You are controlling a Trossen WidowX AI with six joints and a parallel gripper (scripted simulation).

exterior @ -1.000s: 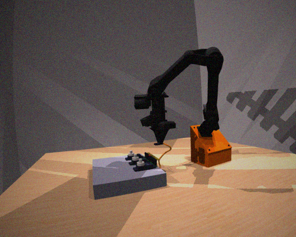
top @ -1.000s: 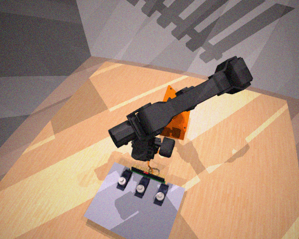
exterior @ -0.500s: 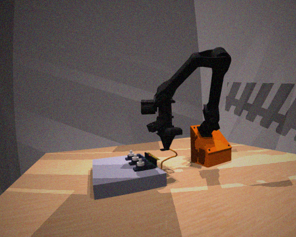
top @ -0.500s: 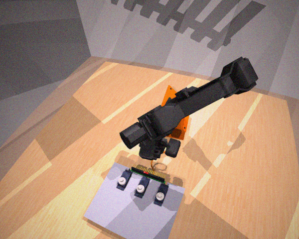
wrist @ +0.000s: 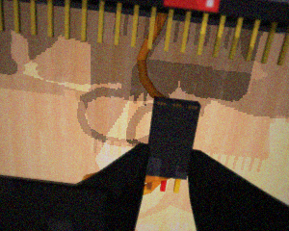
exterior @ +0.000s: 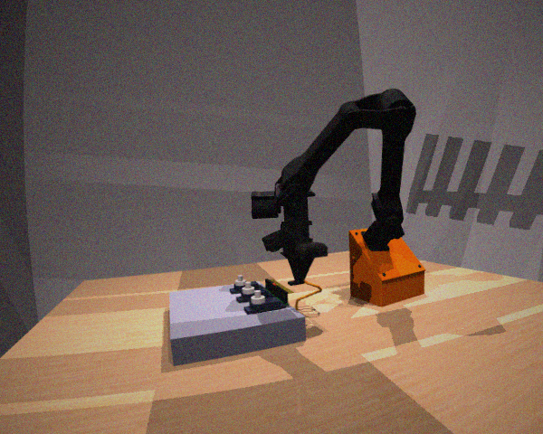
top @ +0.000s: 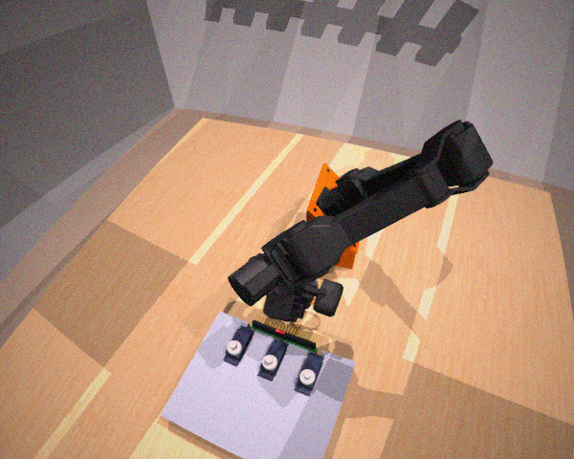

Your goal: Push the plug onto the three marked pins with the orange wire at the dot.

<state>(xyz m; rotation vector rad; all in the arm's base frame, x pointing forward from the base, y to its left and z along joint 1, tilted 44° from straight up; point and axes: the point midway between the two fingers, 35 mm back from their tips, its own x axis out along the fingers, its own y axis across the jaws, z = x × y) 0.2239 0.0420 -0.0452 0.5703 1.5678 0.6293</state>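
Note:
My gripper (exterior: 297,282) (wrist: 168,156) is shut on the black plug (wrist: 175,126), above the table. The plug's mouth faces the gold pins (wrist: 136,33) (top: 299,330), with a gap between. In the wrist view it sits slightly left of the three pins at the red band (wrist: 189,3) (top: 280,331); its sides run nearly parallel to them. The band's white dot is at its right end. Behind the plug, a red wire (wrist: 163,186) shows in the middle, a yellow-orange wire (wrist: 177,185) on the right; the left one is partly hidden. The orange-brown lead (wrist: 143,67) (exterior: 319,289) curves below.
The pale lilac holder (top: 218,395) (exterior: 239,338) carries three dark servos with white horns (top: 233,347) (top: 269,361) (top: 307,376) behind the pin strip. The orange arm base (exterior: 400,287) (top: 346,258) stands on the wooden table on the pin side. Shadows cross the table below the plug.

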